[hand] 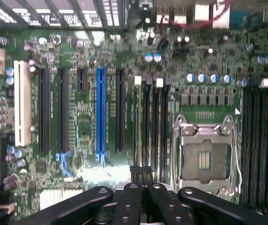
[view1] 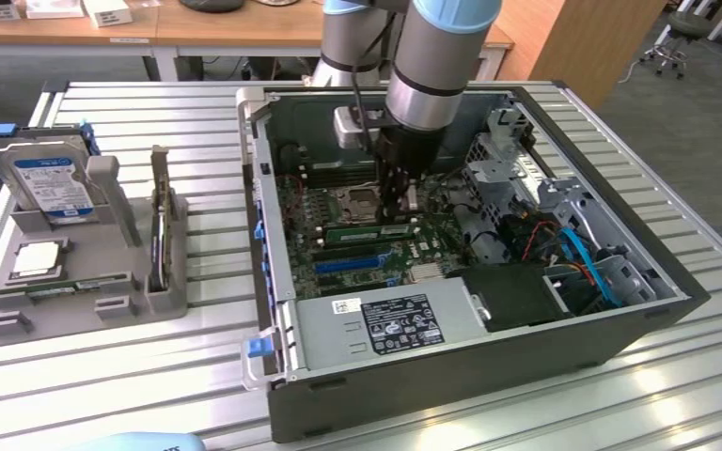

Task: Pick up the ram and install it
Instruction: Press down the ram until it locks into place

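The ram [view1: 364, 230] is a long green stick standing on edge in a slot of the motherboard [view1: 336, 268], inside the open computer case [view1: 462, 376]. My gripper [view1: 395, 214] reaches straight down into the case and is shut, its tips right at the ram's top edge. I cannot tell whether they press on it. In the wrist view the black fingertips [hand: 135, 169] are closed together over the row of dark memory slots [hand: 155, 122], beside the empty processor socket [hand: 204, 157]. From there the ram is at most a thin edge.
A grey holder [view1: 123, 240] at the exterior view's left carries a hard drive [view1: 48, 183] with a blue-white label and a square silver processor chip [view1: 38, 258]. Inside the case are the power supply [view1: 393, 324], blue cables [view1: 581, 258] and a metal drive cage [view1: 511, 155].
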`<state>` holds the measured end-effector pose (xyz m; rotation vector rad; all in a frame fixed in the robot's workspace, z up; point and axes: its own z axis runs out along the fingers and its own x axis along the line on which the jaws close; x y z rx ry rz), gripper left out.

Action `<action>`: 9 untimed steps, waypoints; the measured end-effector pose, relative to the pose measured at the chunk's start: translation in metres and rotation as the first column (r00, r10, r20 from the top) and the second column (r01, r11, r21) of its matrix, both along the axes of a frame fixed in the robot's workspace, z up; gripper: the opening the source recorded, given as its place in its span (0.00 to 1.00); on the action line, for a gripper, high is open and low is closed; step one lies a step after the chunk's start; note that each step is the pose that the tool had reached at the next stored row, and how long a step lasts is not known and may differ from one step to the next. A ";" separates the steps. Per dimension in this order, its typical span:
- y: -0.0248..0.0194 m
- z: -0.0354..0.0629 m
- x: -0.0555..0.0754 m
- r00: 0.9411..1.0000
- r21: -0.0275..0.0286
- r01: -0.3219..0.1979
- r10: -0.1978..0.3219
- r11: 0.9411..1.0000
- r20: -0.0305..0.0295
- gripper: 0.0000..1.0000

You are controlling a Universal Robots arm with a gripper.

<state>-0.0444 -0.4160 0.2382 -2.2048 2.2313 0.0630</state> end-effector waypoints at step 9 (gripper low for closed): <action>0.0000 0.0000 -0.010 1.000 0.000 0.000 0.000 1.000 0.000 0.10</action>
